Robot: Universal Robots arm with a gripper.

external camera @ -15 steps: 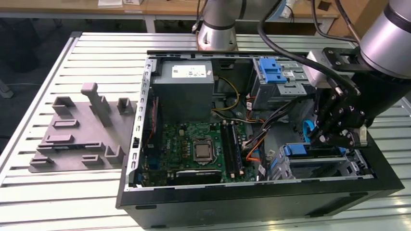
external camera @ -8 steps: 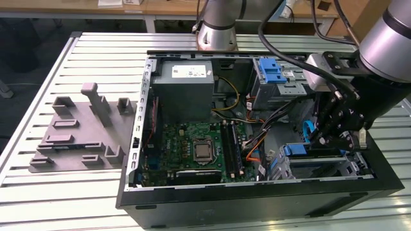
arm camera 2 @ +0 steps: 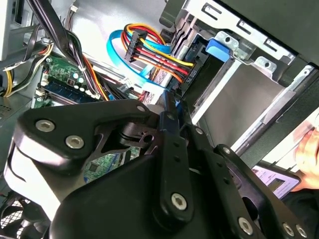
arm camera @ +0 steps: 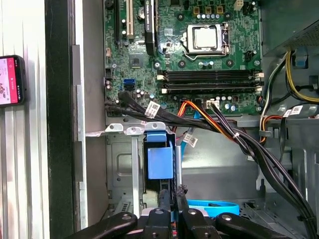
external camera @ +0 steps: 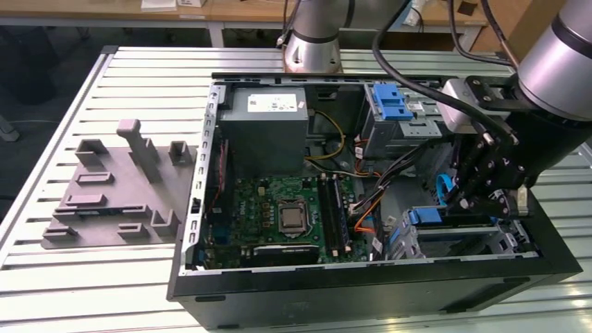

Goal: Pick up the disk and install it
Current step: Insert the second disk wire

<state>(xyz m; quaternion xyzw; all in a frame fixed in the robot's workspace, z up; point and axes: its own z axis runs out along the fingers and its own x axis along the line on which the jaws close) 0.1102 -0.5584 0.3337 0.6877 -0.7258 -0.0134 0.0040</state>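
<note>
One disk (arm camera: 160, 160) sits edge-up in its bay at your tool's (arm camera: 172, 199) twelve o'clock; tool closed on its blue frame. Expect it stiff, heavy, shock-sensitive: grip the frame edges.

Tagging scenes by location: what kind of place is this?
Most likely a robotics lab or test bench. An open computer case with its motherboard showing lies on a slatted metal table, a grey parts fixture beside it, and workbenches stand behind.
</note>
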